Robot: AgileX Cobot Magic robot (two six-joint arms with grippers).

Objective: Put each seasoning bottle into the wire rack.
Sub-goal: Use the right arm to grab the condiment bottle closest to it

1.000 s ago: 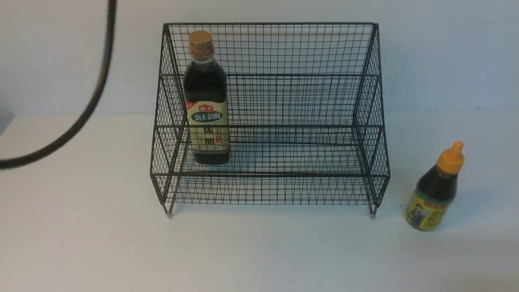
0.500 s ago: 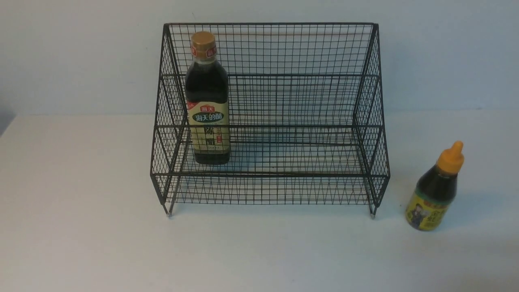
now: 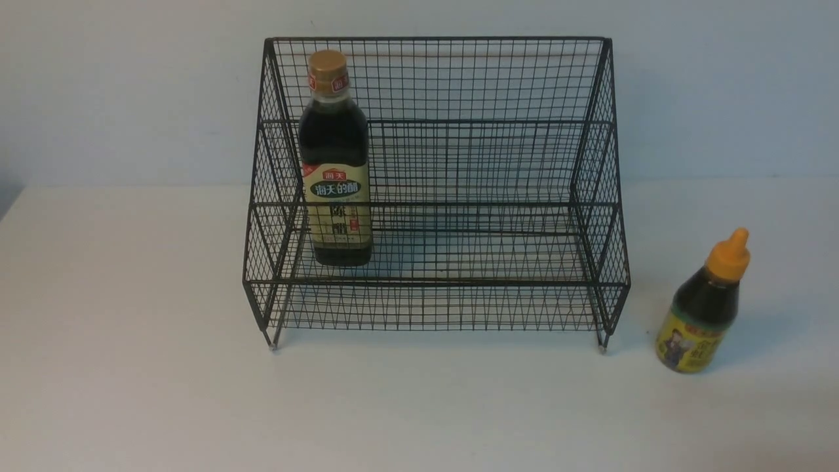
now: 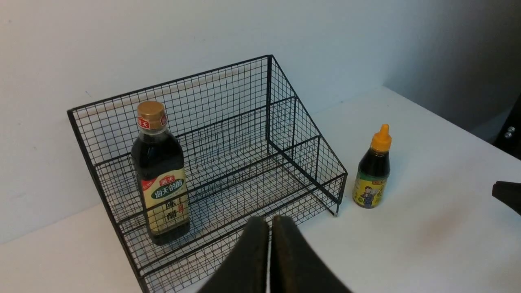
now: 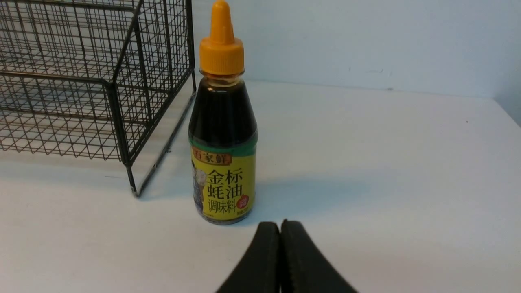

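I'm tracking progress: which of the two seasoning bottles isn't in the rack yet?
The short orange-capped bottle, standing on the table right of the wire rack; the tall gold-capped bottle stands inside it.

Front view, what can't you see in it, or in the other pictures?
- Front view: no gripper in frame.
- Wrist views: left gripper and right gripper cut off by the picture edge; only shut fingertips show.
- Front view: short bottle label too small to read.
- Front view: wire rack bars cross the lower label of the tall bottle.
- Left wrist view: dark shape cut off at the edge; cannot tell what it is.
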